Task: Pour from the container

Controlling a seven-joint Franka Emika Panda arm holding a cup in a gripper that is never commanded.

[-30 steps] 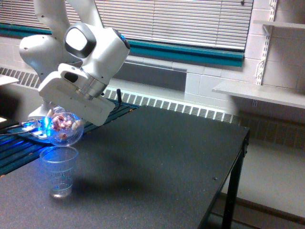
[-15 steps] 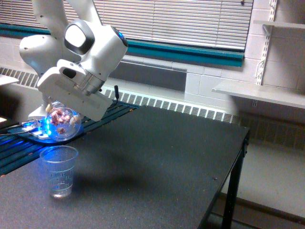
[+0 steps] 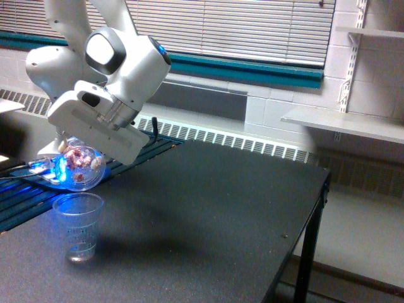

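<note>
Scene: a white robot arm [image 3: 107, 57] reaches down over the near corner of a dark, matte table [image 3: 208, 214], at the exterior view's left.

Container: a clear, rounded, bowl-like vessel [image 3: 81, 168], glassy and see-through, lit by a blue glow. It is tilted over rather than upright.

Container contents: a small heap of pinkish-red and pale lumps shows through the clear wall; they are too small to tell what they are.

Container position: held in the air under the arm's white hand, just above and slightly behind the cup, not touching it or the table.

Gripper: the gripper [image 3: 71, 150] sits at the container's upper side, mostly hidden by the white hand body and the blue glare. It has hold of the container; how wide the fingers stand cannot be told.

Cup: a taller, tapered clear plastic cup [image 3: 78, 226] with fine printed markings stands upright on the table, directly below the container. Blue light tints its rim.

Background: a slatted dark rack [image 3: 25, 196] with blue reflections lies beside the table at the exterior view's left; closed window blinds [image 3: 233, 28] and a teal sill run along the wall; white shelves [image 3: 344, 120] hang at the exterior view's right.
</note>
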